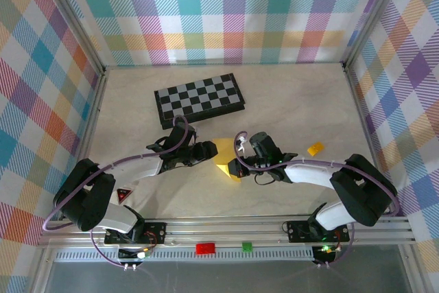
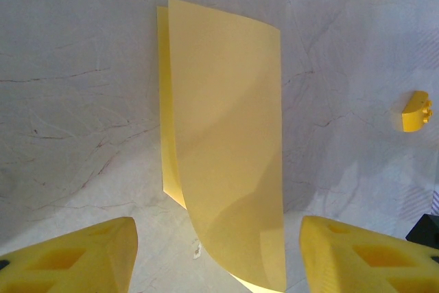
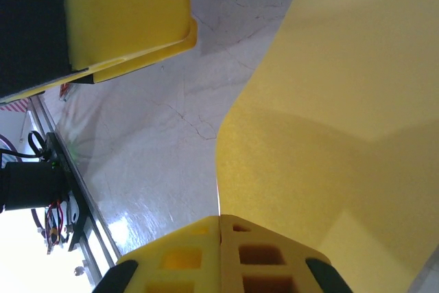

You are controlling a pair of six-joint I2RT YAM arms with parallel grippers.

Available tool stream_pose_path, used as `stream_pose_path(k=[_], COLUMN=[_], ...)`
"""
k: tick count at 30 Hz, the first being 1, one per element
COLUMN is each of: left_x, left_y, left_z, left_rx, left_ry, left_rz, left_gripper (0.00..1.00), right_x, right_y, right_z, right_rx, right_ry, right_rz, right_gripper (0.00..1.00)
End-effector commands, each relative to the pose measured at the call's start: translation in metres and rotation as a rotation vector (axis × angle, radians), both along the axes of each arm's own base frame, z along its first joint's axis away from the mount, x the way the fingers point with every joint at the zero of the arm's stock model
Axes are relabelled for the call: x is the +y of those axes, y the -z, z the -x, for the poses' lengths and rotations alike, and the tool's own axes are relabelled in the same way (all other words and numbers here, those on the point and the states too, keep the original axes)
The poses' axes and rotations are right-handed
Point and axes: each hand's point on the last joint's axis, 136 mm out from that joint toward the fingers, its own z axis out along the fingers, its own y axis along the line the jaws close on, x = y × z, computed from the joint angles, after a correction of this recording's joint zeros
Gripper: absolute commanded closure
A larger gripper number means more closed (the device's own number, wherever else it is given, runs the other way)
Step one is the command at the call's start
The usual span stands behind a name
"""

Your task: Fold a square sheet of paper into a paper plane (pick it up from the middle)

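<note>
Top external view: the yellow sheet (image 1: 225, 154) sits mid tabletop (image 1: 288, 101), just in front of the chessboard (image 1: 199, 99), between the 2 pincers. The right pincer (image 1: 235, 167) is clenched on the sheet's near edge. The left pincer (image 1: 210, 150) is released, jaws apart, just beside the sheet, grasping nothing. A small yellow block (image 1: 315, 149) lies well apart on the right.

Progress, my read: early. The sheet looks doubled over once, with no nose corners and no dart shape. Left to do: press the centre crease flat, fold the corners, fold the wings.

Left wrist view adds detail too fine to read from above: 2 layers at the left edge of the sheet (image 2: 226, 162), so it is folded roughly in half, with the top layer bowed, not flat. The left pincer (image 2: 216, 255) fingers (image 2: 89, 259) stand wide either side of the sheet's end, not touching it. The block (image 2: 416, 111) is at the right edge.

Right wrist view gives the grip: right pincer (image 3: 219, 238) fingers pressed together, the sheet (image 3: 343, 135) coming out of the seam and curving up off the tabletop (image 3: 158, 121). The top view gives the layout against the chessboard.
</note>
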Motion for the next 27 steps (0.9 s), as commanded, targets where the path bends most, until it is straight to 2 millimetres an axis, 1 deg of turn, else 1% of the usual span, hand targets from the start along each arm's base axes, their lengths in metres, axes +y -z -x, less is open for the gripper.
stream_pose_path(k=[1, 10, 14, 18, 23, 27], left_x=[0.006, 0.006, 0.005, 0.007, 0.005, 0.002], left_y=[0.007, 0.006, 0.002, -0.003, -0.004, -0.007], left_z=[0.004, 0.003, 0.002, 0.002, 0.002, 0.002], left_rx=[0.019, 0.012, -0.003, -0.026, -0.033, -0.04], left_ry=[0.006, 0.003, 0.012, 0.012, 0.023, 0.03], left_rz=[-0.02, -0.022, -0.015, -0.015, -0.006, 0.014], left_gripper=[0.36, 0.36, 0.36, 0.32, 0.32, 0.35], right_x=[-0.001, -0.002, -0.003, -0.005, -0.005, -0.006], right_y=[-0.003, -0.006, -0.007, -0.006, -0.006, -0.008], right_z=[0.001, -0.002, -0.004, -0.005, -0.005, -0.005], right_rx=[0.014, 0.023, 0.03, 0.038, 0.046, 0.049], right_ry=[0.002, 0.013, 0.021, 0.03, 0.03, 0.024], right_rz=[-0.025, -0.044, -0.059, -0.06, -0.075, -0.085], right_gripper=[1.0, 1.0, 1.0, 1.0, 1.0, 1.0])
